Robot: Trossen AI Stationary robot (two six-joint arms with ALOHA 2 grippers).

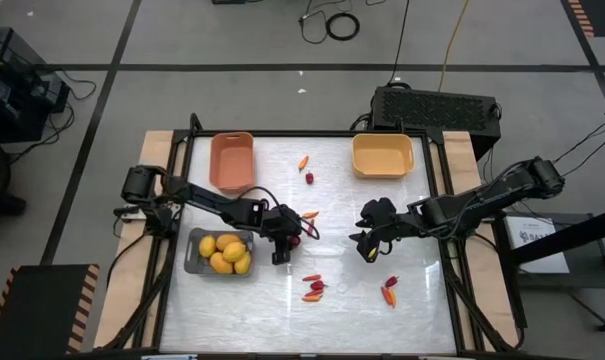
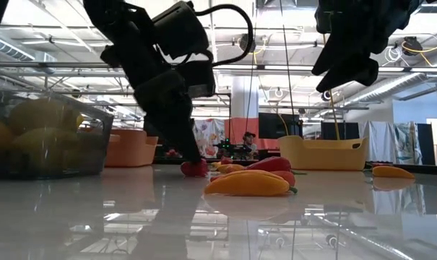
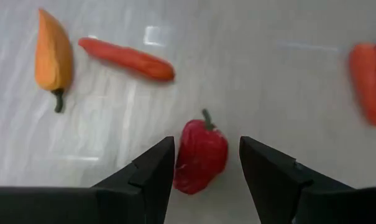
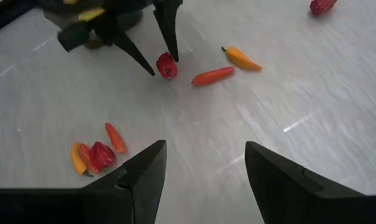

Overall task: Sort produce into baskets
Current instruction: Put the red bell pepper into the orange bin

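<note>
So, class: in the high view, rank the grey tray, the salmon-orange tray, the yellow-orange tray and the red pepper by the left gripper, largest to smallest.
1. Grey tray
2-3. Yellow-orange tray and salmon-orange tray: too alike to rank; the salmon-orange tray is narrower but longer.
4. Red pepper, far the smallest, at the left gripper.

In the left wrist view an orange piece (image 3: 366, 79) runs off the picture's edge, blurred, beside a red sliver too cropped to name. From desk height the grey basket (image 2: 48, 137) is cut by the frame, its yellow fruits (image 2: 37, 115) hazy behind the wall
</note>
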